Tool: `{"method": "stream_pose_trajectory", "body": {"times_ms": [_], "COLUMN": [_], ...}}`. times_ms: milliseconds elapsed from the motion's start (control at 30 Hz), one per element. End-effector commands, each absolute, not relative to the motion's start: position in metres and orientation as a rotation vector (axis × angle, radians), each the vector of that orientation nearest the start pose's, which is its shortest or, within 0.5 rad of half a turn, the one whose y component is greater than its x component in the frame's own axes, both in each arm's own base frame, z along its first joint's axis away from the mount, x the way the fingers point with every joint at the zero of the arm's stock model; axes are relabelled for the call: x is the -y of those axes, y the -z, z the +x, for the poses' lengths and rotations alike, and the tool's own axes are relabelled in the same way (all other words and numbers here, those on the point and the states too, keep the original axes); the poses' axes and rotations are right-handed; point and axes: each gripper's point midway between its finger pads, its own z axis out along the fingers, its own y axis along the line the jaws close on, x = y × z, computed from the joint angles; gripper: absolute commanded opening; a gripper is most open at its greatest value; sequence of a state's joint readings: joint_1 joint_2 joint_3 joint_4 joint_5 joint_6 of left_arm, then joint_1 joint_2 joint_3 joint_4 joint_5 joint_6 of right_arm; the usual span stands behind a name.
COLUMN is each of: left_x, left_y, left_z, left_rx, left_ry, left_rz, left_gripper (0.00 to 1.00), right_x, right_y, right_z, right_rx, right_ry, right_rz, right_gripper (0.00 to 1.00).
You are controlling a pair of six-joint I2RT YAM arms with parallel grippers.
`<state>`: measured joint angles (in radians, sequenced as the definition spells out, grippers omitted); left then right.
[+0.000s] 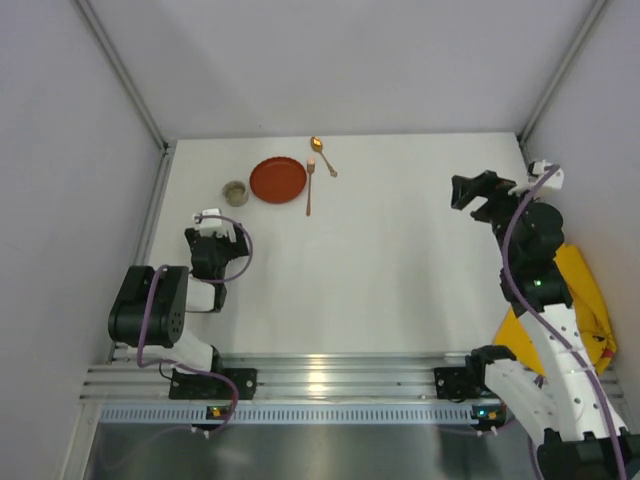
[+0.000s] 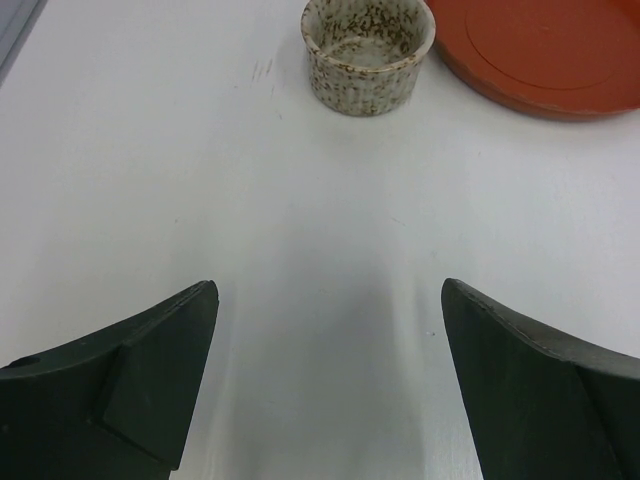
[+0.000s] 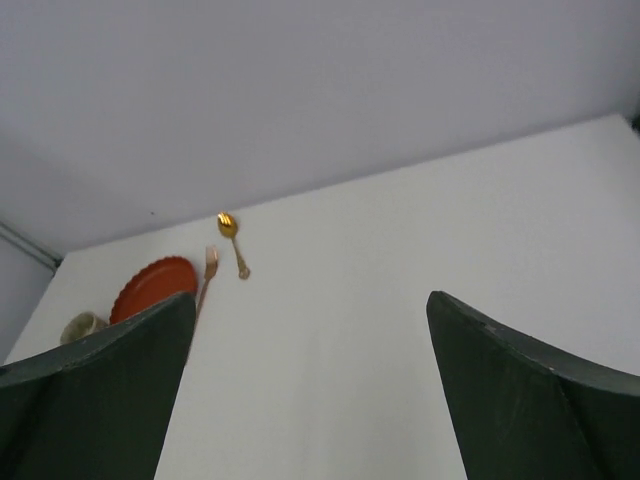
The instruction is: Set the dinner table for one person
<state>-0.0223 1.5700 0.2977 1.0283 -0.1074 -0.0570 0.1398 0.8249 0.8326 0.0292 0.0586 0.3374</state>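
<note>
A red plate (image 1: 278, 180) lies at the far left of the white dinner table (image 1: 400, 260). A speckled cup (image 1: 235, 192) stands just left of it. A fork (image 1: 310, 186) lies right of the plate and a gold spoon (image 1: 322, 155) beyond it. My left gripper (image 1: 215, 222) is open and empty, low over the table short of the cup (image 2: 368, 52) and plate (image 2: 545, 50). My right gripper (image 1: 470, 192) is open and empty, raised at the right side, facing the plate (image 3: 150, 288), fork (image 3: 207, 275) and spoon (image 3: 232, 240).
A yellow cloth mat (image 1: 575, 305) lies at the right edge beside the right arm. Grey walls and aluminium rails (image 1: 125, 75) enclose the table on three sides.
</note>
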Motion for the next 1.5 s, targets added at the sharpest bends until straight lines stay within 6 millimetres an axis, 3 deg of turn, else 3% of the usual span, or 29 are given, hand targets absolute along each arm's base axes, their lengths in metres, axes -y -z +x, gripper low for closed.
{"method": "stream_pose_trajectory", "body": {"times_ms": [0, 33, 67, 100, 133, 167, 233, 300, 367, 467, 567, 600, 733, 900, 1067, 1300, 1400, 1467], "left_x": [0.0, 0.009, 0.017, 0.031, 0.021, 0.021, 0.017, 0.024, 0.036, 0.056, 0.087, 0.102, 0.128, 0.139, 0.143, 0.138, 0.134, 0.132], "left_y": [-0.086, -0.08, -0.107, -0.105, -0.083, -0.116, -0.128, -0.151, -0.18, -0.211, -0.235, -0.237, -0.236, -0.219, -0.214, -0.208, -0.201, -0.198], "left_z": [0.394, 0.391, 0.404, 0.405, 0.396, 0.42, 0.43, 0.443, 0.448, 0.444, 0.43, 0.421, 0.39, 0.361, 0.351, 0.337, 0.328, 0.322], "left_rx": [-1.718, -1.757, -1.722, -1.794, -1.959, -1.941, -2.011, -2.052, -2.057, -2.059, -2.053, -2.063, -2.077, -2.121, -2.165, -2.187, -2.205, -2.207], "left_ry": [-0.015, -0.03, -0.03, -0.019, -0.08, -0.081, -0.083, -0.043, 0.045, 0.155, 0.231, 0.254, 0.328, 0.368, 0.373, 0.351, 0.341, 0.349], "left_rz": [-0.066, 0.025, 0.059, 0.092, 0.017, -0.063, -0.197, -0.225, -0.265, -0.306, -0.232, -0.189, -0.145, -0.123, -0.09, -0.08, -0.097, -0.106], "left_gripper": [0.98, 0.98, 0.99, 0.98, 0.98, 0.99, 0.98, 0.98, 0.98, 0.98, 0.98, 0.98, 0.99, 0.99, 0.99, 0.99, 0.99, 0.99], "right_x": [-0.048, -0.04, -0.031, -0.017, -0.009, -0.001, 0.021, 0.045, 0.062, 0.091, 0.115, 0.121, 0.149, 0.147, 0.139, 0.141, 0.138, 0.135], "right_y": [-0.216, -0.196, -0.201, -0.2, -0.2, -0.207, -0.207, -0.217, -0.201, -0.166, -0.127, -0.119, -0.085, -0.069, -0.032, -0.01, 0.006, 0.014], "right_z": [0.3, 0.286, 0.284, 0.281, 0.276, 0.276, 0.271, 0.265, 0.259, 0.254, 0.245, 0.241, 0.218, 0.209, 0.209, 0.212, 0.206, 0.2], "right_rx": [-1.962, -2.066, -2.071, -2.071, -2.079, -2.056, -2.054, -2.017, -2.08, -2.222, -2.376, -2.404, -2.431, -2.441, -2.489, -2.473, -2.502, -2.514], "right_ry": [-0.381, -0.308, -0.254, -0.161, -0.109, -0.076, 0.071, 0.221, 0.342, 0.531, 0.622, 0.63, 0.63, 0.568, 0.459, 0.36, 0.319, 0.318], "right_rz": [0.468, 0.529, 0.556, 0.592, 0.599, 0.616, 0.674, 0.771, 0.853, 0.956, 1.067, 1.102, 1.283, 1.375, 1.476, 1.576, 1.638, 1.664], "right_gripper": [1.0, 1.0, 1.0, 1.0, 1.0, 1.0, 1.0, 1.0, 1.0, 1.0, 1.0, 1.0, 1.0, 1.0, 0.98, 0.81, 0.62, 0.57]}}
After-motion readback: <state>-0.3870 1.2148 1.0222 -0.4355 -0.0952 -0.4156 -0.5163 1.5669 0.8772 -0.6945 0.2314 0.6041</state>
